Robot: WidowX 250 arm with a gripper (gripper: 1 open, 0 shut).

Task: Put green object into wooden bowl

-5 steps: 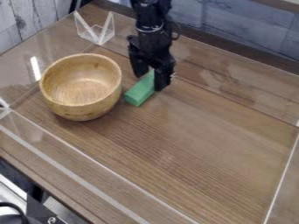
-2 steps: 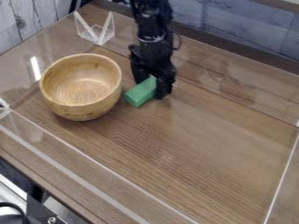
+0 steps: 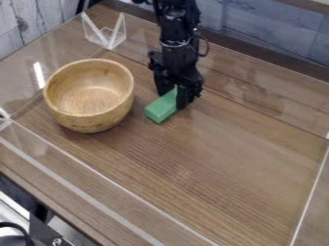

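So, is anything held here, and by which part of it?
The gripper is around the flat green block's far end; whether it grips it cannot be told.

lighting: fairly bright, even | img: low-res, soft, fine detail blurry | arm: dark, little detail

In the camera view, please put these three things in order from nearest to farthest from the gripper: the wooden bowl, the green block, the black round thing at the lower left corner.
1. Green block, right at the fingers.
2. Wooden bowl, to the left of the block in the picture.
3. Black round thing, at the lower left corner.
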